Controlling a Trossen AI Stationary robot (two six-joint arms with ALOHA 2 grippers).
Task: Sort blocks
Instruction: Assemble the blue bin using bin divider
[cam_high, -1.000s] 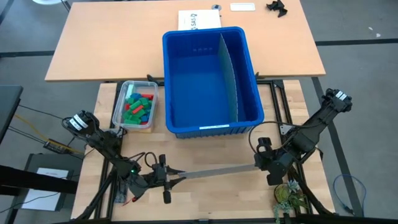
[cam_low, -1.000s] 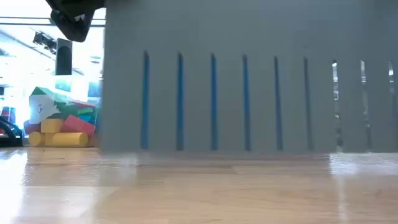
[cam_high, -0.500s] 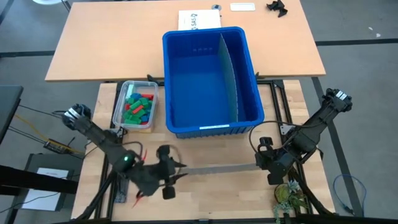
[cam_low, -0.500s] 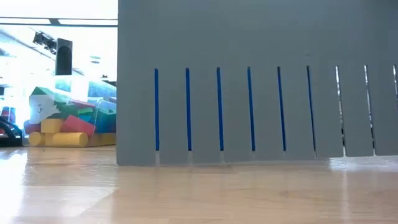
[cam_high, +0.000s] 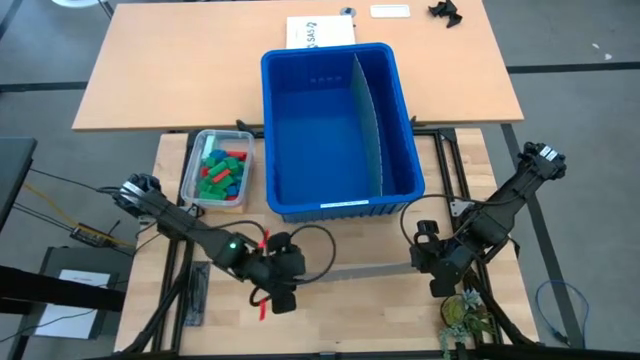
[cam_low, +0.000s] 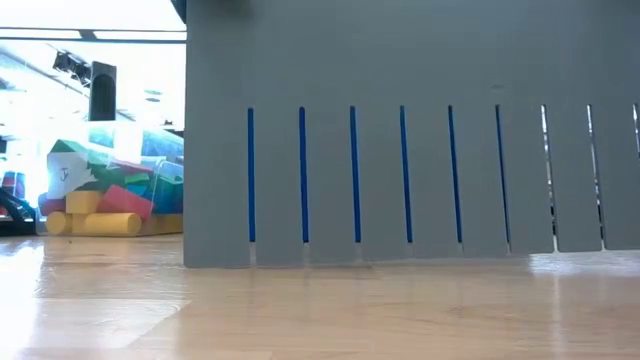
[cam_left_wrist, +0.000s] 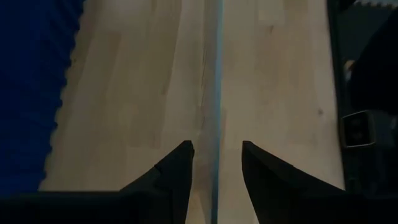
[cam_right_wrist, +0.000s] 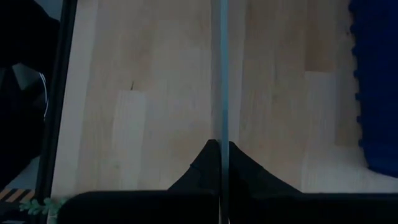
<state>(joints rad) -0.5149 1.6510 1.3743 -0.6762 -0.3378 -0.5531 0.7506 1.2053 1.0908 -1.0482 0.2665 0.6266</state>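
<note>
Gripping one end of a grey divider (cam_high: 350, 270), the right tool (cam_high: 432, 266) sits at four o'clock on the counter (cam_high: 330, 315); the left tool (cam_high: 283, 287) straddles its other end, fingers apart. Blocks (cam_high: 221, 174) fill a tub (cam_high: 190, 178) at nine o'clock of the bin (cam_high: 338, 135).

A white sheet (cam_high: 322, 32) lay on the far bench behind the blue bin (cam_high: 300, 180); dark print on it seemed to read "SAS", with the rest too small to make out. Nothing else bore legible text.
</note>
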